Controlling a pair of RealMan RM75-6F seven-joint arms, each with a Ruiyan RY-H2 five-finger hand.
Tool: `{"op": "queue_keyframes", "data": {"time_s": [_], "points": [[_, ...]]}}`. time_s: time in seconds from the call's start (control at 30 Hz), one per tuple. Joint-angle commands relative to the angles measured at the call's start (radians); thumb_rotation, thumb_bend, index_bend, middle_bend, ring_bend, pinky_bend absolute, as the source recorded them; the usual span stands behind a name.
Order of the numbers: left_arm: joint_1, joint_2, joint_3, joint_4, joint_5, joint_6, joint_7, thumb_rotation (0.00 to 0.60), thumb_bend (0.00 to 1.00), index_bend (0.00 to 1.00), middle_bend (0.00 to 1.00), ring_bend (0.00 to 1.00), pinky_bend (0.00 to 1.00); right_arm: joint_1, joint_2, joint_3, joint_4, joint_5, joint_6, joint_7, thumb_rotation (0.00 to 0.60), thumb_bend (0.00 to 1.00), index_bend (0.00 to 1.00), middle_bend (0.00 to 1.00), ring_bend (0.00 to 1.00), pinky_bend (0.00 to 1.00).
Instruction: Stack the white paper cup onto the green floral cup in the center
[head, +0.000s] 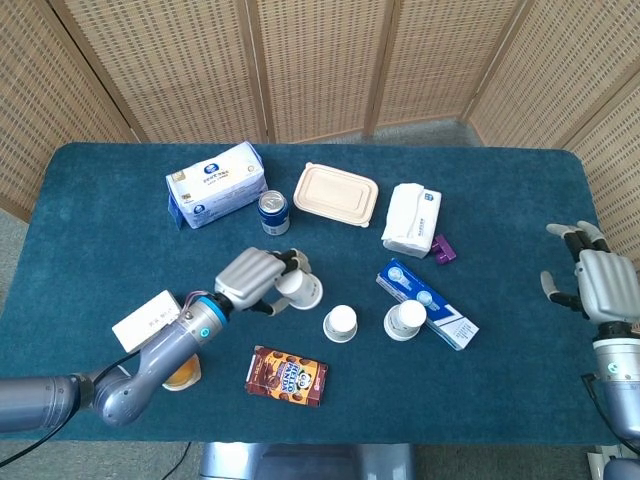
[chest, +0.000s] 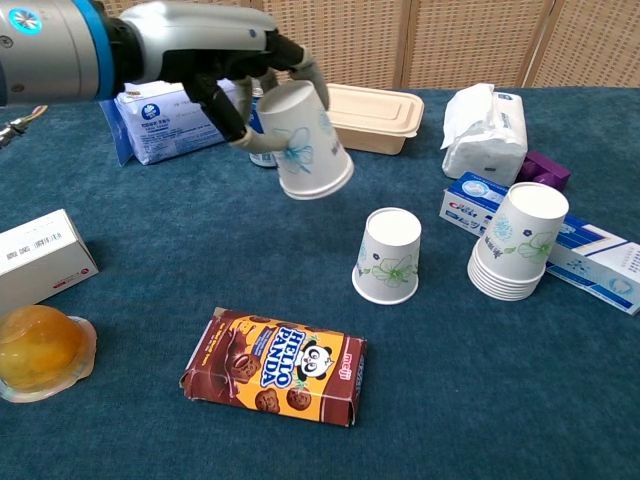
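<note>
My left hand (chest: 225, 75) holds the white paper cup (chest: 305, 140) aloft, tilted; green floral cup (chest: 388, 256) uncovered, stacking undone.

I'm working at a staged test room: my table (head: 500, 180) wears blue carpet-like cloth, woven folding screens (head: 330, 60) fence it off, and assorted groceries like a biscuit box (chest: 275, 367) lie spread about.

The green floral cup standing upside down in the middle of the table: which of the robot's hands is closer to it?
The left. The left hand, holding a white paper cup, hovers just left of the green floral cup. The right hand waits, fingers apart, at the table's far right edge.
</note>
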Motion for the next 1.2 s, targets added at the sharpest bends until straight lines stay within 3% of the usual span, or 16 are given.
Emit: {"op": "queue_keyframes", "data": {"time_s": [0.03,1.2], "points": [[-0.021,-0.008,-0.003,-0.012,0.001,-0.018,0.002,0.6,0.43,0.29,0.25,0.4,0.51,-0.002,0.003,0.0,-0.003,-0.001,0.002,0.0,0.6,0.45,0.2,0.25,0.12,0.51],[-0.17,-0.128,0.033,0.055,-0.107,-0.047,0.072,0.6,0.43,0.29,0.25,0.39,0.5,-0.042,0.036,-0.006,-0.011,-0.023,0.026,0.047,0.6,0.45,0.2,0.25,0.12,0.51]]}}
